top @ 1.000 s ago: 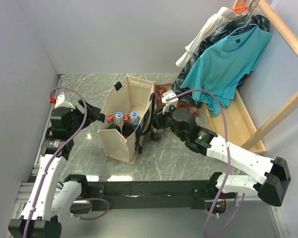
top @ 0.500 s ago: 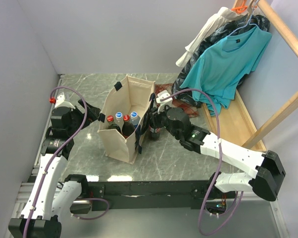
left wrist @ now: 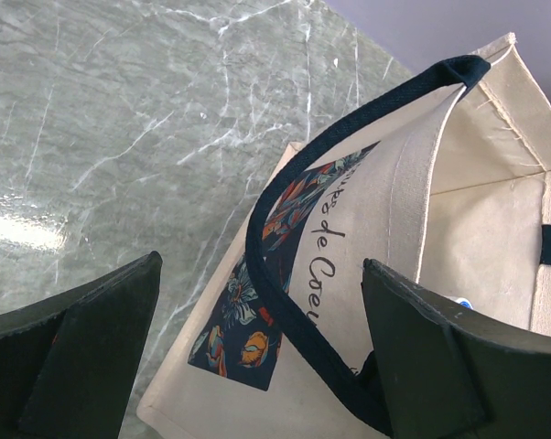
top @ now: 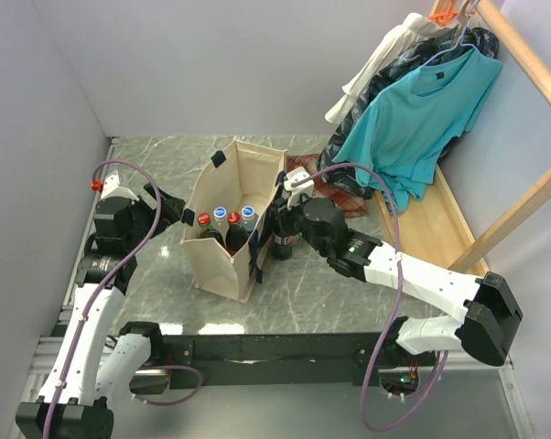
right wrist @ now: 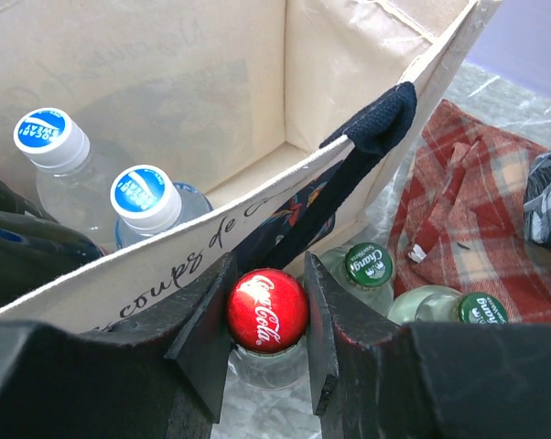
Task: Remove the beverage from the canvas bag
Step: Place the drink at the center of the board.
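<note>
Black right claw (right wrist: pixel 267 315) is clenched on the neck of a dark cola bottle with a red Coca-Cola cap (right wrist: pixel 267 309), one finger on each side just under the cap. This bottle is outside the boxy beige canvas bag (right wrist: pixel 166 55), just beside its printed right wall and under the bag's dark navy strap handle (right wrist: pixel 372 123). Can't tell if its base touches the grey-green marble counter (top: pixel 303 285). Right next to it, also outside the bag, stand two clear bottles with green Chang caps (right wrist: pixel 370 265), by a red plaid cloth (right wrist: pixel 468 215) lying on the counter. Inside the bag, upright: two clear water bottles with blue-and-white caps (right wrist: pixel 145 192) and two dark bottles with red caps (top: pixel 203 219). The bag stands upright and open-topped, mid-counter, between the two arms. Black left claw (left wrist: pixel 257 265) is released, fingers spread wide, at the bag's left side. In its wrist view the other navy handle and the dark floral print with script lettering (left wrist: pixel 257 311) lie between the fingers; contact with the fabric can't be told. Behind the right arm, a teal T-shirt (top: pixel 422 114) and other clothes hang from a light wooden rack (top: pixel 523 55).
</note>
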### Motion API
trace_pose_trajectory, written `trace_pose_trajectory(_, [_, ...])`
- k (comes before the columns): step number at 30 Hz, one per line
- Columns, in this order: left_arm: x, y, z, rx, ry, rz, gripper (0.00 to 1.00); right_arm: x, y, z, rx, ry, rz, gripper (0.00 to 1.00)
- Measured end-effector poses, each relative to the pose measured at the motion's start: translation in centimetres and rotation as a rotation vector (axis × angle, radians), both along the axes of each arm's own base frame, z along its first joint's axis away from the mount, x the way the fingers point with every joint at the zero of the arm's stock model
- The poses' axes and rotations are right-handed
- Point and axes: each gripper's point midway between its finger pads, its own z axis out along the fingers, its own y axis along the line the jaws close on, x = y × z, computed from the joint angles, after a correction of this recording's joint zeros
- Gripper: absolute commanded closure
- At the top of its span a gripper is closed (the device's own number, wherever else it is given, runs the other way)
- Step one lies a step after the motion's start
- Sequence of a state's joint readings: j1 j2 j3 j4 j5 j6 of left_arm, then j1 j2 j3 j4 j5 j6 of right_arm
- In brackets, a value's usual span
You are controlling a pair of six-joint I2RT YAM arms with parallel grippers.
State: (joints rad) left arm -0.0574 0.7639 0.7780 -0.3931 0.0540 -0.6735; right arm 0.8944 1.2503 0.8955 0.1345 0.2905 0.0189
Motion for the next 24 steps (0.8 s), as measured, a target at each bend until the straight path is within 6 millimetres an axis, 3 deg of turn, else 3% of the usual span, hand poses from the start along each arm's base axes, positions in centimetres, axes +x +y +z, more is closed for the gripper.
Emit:
trace_pose_trajectory(17, [0.1, 0.3, -0.2, 0.01, 0.005, 0.013, 0.04, 0.8, 1.0, -0.4, 0.014, -0.012, 0.005, 1.0])
trace_pose_trajectory(19, [0.1, 0.3, -0.2, 0.01, 0.005, 0.014, 0.04, 0.8, 1.0, -0.4, 0.014, -0.012, 0.004, 0.9])
trace_pose_trajectory(24, [0.1, 0.3, -0.2, 0.01, 0.005, 0.014, 0.04, 0.8, 1.0, -0.4, 0.015, -0.01, -0.002, 0.8])
